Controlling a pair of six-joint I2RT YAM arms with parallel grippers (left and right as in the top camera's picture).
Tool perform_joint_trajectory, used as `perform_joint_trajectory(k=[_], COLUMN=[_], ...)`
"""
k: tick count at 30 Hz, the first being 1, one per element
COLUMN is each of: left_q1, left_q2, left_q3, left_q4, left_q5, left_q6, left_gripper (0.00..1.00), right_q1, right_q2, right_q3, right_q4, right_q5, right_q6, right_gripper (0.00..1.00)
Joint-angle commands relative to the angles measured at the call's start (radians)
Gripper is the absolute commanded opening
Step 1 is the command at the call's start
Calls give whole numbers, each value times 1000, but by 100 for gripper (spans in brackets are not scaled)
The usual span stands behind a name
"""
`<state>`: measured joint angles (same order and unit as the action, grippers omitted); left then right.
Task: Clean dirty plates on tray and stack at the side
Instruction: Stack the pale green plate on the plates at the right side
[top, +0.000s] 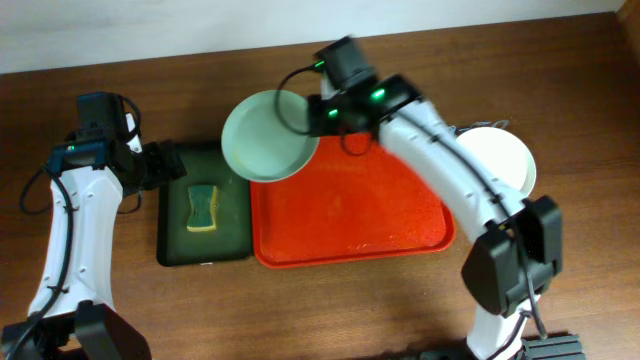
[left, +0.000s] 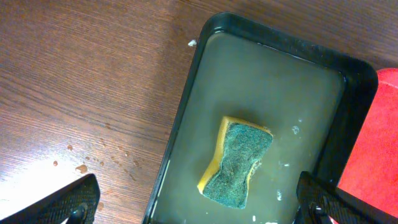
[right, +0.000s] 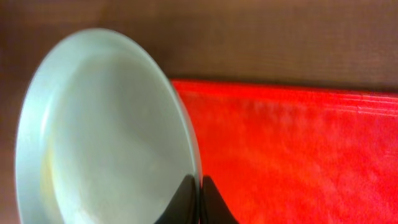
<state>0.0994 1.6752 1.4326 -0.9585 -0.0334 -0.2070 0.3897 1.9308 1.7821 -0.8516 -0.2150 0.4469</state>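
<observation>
Sponge (left: 236, 163) in possibly wet dark green tray (left: 199, 93), left gripper (top: 168, 166) spread, right gripper (right: 200, 196) pinching plate (top: 262, 140) rim at red tray (top: 350, 215) corner

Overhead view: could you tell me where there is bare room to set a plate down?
Most of the red tray is bare; only its far-left corner lies under the pale green plate in the right gripper. The table in front of both trays is free. Crowded: the dark green tray with its sponge, and around the white plate.
</observation>
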Motion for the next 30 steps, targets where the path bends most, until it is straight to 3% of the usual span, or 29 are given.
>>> perform_joint_trajectory(k=[1, 4, 11, 15, 20, 26, 27, 29, 30], left_q1=[2, 2, 2, 2, 2, 2, 2, 2, 2], left_q2=[-10, -10, -10, -10, -10, -10, -10, -10, -10], left_q3=[8, 8, 8, 8, 8, 8, 8, 8, 8], left_q4=[-1, -1, -1, -1, -1, -1, -1, -1, -1], left_q5=[4, 4, 4, 4, 4, 4, 4, 4, 4], left_q6=[-13, -13, -13, -13, -13, -13, -13, -13, -13], left_gripper=[99, 99, 99, 99, 99, 99, 99, 99, 99], right_q1=[-160, -300, -706, -934, -1052, -995, -980, -954, -945], right_q2=[-16, -16, -16, -16, -15, -15, -15, -15, -15], right_q3=[14, 14, 14, 3, -60, -154, -168, -174, -174], right_q4=[-111, -241, -435, -537, -549, -457, -439, -431, -435], right_q5=[-230, -230, -212, -10, 133, 122, 121, 122, 122], right_q6=[-14, -127, -189, -188, -185, -185, -185, -186, -192], right_gripper=[4, 4, 4, 4, 4, 6, 18, 53, 59])
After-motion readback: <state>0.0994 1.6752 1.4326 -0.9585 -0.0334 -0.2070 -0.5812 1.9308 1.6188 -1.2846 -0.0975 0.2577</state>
